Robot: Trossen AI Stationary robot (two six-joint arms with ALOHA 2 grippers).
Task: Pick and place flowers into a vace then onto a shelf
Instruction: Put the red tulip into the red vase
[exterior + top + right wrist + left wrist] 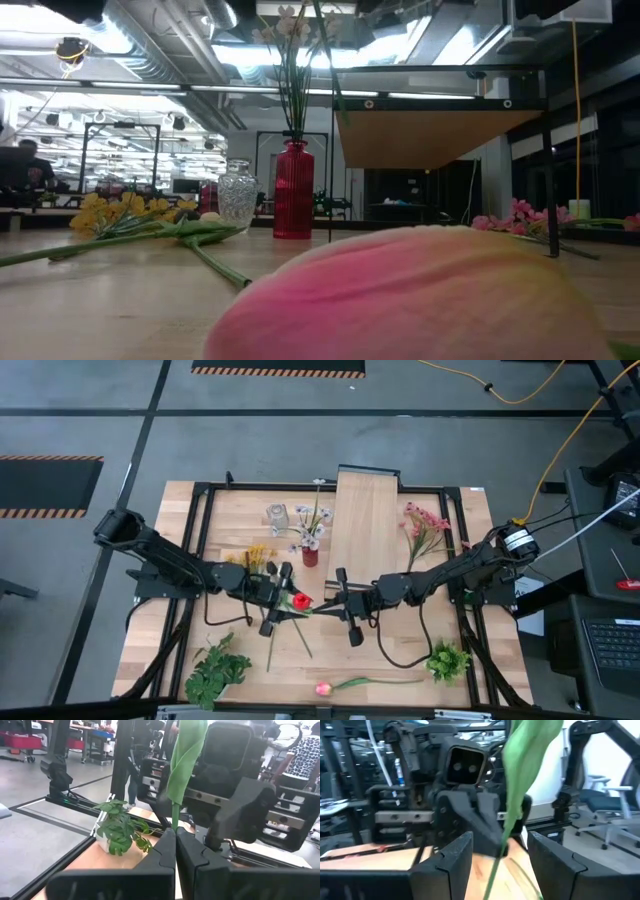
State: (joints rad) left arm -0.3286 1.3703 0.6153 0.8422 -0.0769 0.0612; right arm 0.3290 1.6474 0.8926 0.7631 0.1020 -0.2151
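The red rose (pixel 300 601) sits mid-table between my two grippers. My right gripper (pixel 322 603) comes from the right and is shut on its green stem (pixel 175 817). My left gripper (pixel 292 598) faces it from the left, open, with its fingers (pixel 451 855) on either side of the stem (pixel 496 865). The clear vase (pixel 277 517) stands at the far side, left of the shelf (pixel 367 525). Pink blossoms (pixel 425 525) lie right of the shelf, yellow daisies (pixel 258 557) behind my left gripper. The pink tulip (pixel 323 688) lies at the near edge. My right gripper pinches the rose's green stem (pixel 175 817) between its two shut fingers (pixel 162 847), just below a long leaf (pixel 186 755). The fingers come level from the table's right side and lie across the stem. Whether the stem's lower end reaches the table does not show.
A red cylinder (pixel 310 555) with white sprigs stands between vase and shelf. Leafy green bunches lie near-left (pixel 215 672) and near-right (pixel 447 660). Loose stems (pixel 272 648) lie on the table before my left gripper. The tulip (pixel 420 295) fills the low view's foreground.
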